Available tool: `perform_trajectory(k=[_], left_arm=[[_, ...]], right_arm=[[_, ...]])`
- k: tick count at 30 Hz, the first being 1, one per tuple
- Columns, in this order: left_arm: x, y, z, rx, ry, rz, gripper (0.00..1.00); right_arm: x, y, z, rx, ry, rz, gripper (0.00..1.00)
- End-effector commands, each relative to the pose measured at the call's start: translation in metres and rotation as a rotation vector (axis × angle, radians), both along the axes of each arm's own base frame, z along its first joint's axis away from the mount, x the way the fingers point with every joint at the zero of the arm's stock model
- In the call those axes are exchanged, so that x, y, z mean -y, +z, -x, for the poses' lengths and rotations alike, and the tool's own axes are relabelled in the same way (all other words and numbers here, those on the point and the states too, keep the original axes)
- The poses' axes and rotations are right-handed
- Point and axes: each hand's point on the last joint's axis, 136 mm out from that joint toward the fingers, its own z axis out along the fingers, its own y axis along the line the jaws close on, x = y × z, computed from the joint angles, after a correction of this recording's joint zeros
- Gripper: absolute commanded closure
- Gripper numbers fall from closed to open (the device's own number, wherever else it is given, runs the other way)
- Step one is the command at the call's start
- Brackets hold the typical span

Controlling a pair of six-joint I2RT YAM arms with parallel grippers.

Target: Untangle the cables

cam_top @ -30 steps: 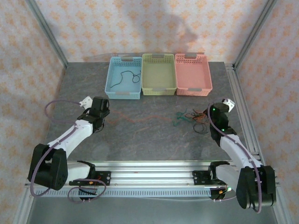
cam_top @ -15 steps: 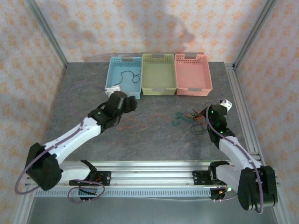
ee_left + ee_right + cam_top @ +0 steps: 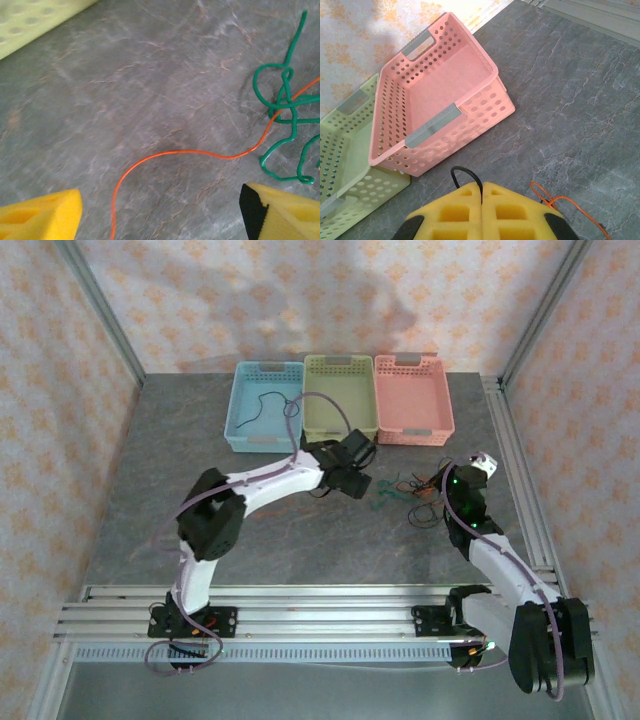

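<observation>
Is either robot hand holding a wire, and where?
The right gripper pinches a thin black cable at its loop; the open left gripper holds nothing.

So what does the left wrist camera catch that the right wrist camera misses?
Left wrist, not right: a knotted green cable and the open left gripper. Right wrist, not left: the pink basket and the right gripper shut on a black cable. Both: the orange cable, the green basket and the grey table.

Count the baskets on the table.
3, in a row at the far edge: blue basket on the left, green basket in the middle, pink basket on the right. None seems hidden.
</observation>
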Motion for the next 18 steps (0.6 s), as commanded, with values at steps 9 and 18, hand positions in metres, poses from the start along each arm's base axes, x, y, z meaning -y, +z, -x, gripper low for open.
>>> perform_trajectory(k=[9, 18], left_arm=[[-0.011, -0.030, 0.007, -0.100, -0.121, -0.220, 0.21], [0.006, -0.049, 0.000, -0.139, -0.221, -0.247, 0.22]], right_arm=[[-0.004, 0.005, -0.001, 0.041, 0.007, -0.034, 1.00], [-0.007, 0.001, -0.004, 0.031, 0.022, -0.045, 1.00]])
